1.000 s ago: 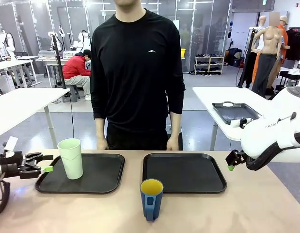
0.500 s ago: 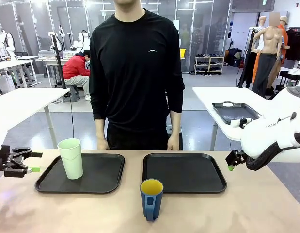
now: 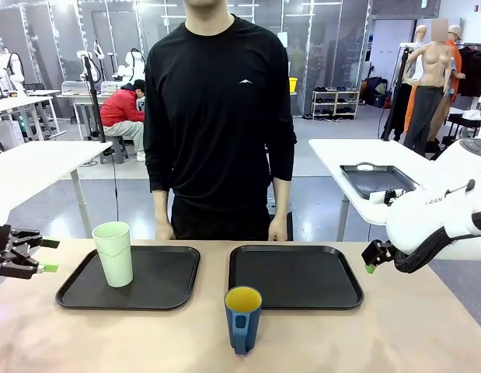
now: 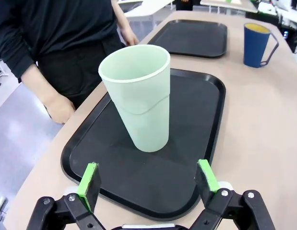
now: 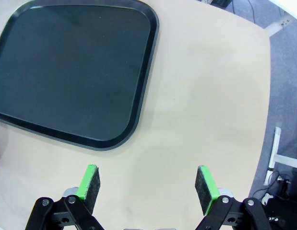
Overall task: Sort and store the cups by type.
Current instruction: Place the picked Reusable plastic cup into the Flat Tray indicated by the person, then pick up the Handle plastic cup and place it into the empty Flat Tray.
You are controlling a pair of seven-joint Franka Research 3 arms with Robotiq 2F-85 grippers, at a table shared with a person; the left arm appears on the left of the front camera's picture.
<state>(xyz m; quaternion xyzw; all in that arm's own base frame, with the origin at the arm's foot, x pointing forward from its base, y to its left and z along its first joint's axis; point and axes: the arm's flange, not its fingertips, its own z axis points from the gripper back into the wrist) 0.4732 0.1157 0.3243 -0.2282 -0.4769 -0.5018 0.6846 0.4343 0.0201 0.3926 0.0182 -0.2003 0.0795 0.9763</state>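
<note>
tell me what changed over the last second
The left gripper drew back leftward, away from the mint-green tumbler toward the table's edge, open and empty. Nothing was taken or let go. The tumbler on the left tray, the blue mug, the open right gripper and the person stayed put.

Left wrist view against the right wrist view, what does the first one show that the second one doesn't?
Left wrist view: the open left claw faces the mint-green tumbler, upright on its tray. The blue mug stands whole on the bare table beyond, and the person's hand rests at the table edge.
Right wrist view: the open right claw hangs over bare table, with floor past the table's edge.
Both: the empty tray and the table.
</note>
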